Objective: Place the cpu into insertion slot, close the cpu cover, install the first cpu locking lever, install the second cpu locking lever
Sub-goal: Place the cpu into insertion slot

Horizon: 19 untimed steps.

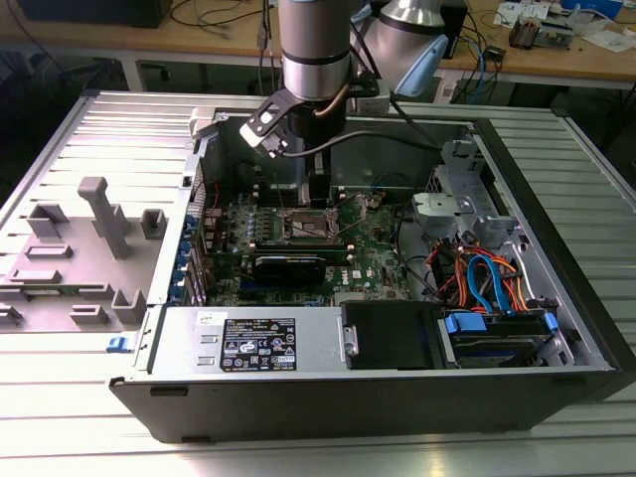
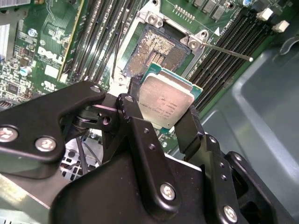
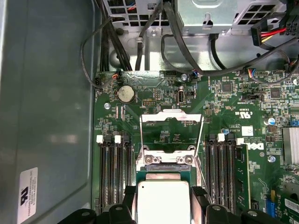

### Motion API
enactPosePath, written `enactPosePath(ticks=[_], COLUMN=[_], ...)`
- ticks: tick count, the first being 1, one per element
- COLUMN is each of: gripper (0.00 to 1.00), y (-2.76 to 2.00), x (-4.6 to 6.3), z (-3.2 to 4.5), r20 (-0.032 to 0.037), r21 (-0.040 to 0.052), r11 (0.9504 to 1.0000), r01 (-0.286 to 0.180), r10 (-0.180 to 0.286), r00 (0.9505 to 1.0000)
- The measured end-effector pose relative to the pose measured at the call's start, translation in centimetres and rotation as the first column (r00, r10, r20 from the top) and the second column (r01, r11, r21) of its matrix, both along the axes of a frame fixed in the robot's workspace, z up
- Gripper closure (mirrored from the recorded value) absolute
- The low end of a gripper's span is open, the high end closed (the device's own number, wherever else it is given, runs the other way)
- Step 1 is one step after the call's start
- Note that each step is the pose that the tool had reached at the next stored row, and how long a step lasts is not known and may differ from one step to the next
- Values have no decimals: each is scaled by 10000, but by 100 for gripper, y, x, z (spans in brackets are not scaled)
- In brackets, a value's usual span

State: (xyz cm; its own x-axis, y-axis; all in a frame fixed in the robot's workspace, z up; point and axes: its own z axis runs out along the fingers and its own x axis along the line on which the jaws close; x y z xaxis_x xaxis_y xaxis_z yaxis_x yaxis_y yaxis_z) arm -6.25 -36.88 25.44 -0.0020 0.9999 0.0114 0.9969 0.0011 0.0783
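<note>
The arm [image 1: 316, 40] drops straight down into the open computer case [image 1: 348, 409], its wrist upright over the green motherboard [image 1: 373, 263] in the far middle of the case. The gripper [image 2: 162, 112] is clenched on the cpu [image 2: 166, 93], a black finger [image 2: 133, 105] on each of two opposite edges, with the chip's silvery top facing the wrist. The cpu hangs over one side of the insertion slot [image 2: 156, 51], not seated, and much of the slot's dark pin field is bare. The cpu cover [image 3: 172, 116] is swung open off the slot, green board showing through its window. A thin locking lever [image 2: 229, 52] stands free beside the slot.
</note>
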Motion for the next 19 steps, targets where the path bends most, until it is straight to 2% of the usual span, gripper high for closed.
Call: enactPosePath(ticks=[5,8,9,14,19], gripper=[46,46,46,46,46], y=[9,9,9,-54,-57], x=[-3,-78,-80,-81,-84], z=[-127,-166,-201,-246,-343], r20=[0,-23,-27,-27,-42], r21=[0,0,0,0,0], r11=[10000,10000,10000,10000,10000], r01=[1,-3,-18,-18,-20], r10=[-1,3,18,18,20], r00=[10000,10000,10000,10000,10000])
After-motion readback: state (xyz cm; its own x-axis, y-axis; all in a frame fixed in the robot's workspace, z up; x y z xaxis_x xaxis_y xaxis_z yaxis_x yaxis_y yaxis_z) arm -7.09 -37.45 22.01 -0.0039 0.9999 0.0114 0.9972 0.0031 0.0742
